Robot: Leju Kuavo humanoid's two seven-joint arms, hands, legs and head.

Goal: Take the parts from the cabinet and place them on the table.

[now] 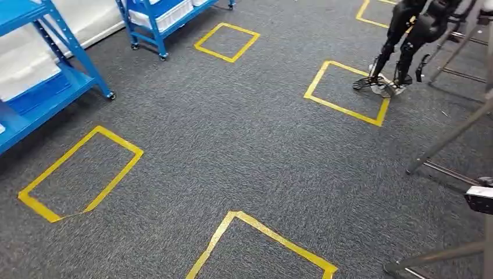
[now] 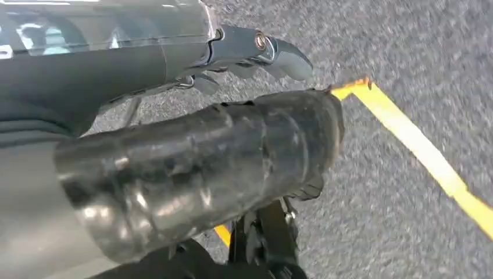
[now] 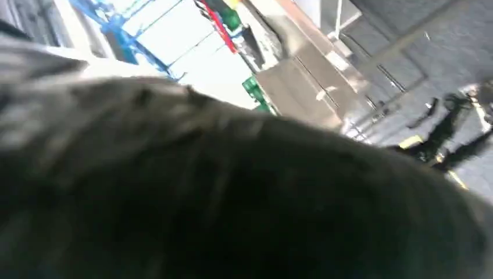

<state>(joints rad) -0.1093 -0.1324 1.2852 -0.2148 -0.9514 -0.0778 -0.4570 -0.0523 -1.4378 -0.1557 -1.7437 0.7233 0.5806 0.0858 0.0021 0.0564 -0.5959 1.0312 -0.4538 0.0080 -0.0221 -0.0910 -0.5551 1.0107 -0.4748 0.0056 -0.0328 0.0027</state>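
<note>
Left hand [image 2: 256, 55] enters the left wrist view from upper left, grey fingers stretched out over the carpet, its thumb in a dark shiny covering just beside them and crossing the frame centre; nothing is seen in the hand. Right wrist view is blurred by a dark mass close to the lens, so the right hand's state cannot be told. Head view: grey carpet [image 1: 244, 133] with yellow tape squares [image 1: 81, 174], blue shelving [image 1: 52, 75] at upper left, another robot's legs [image 1: 395, 52] at upper right.
</note>
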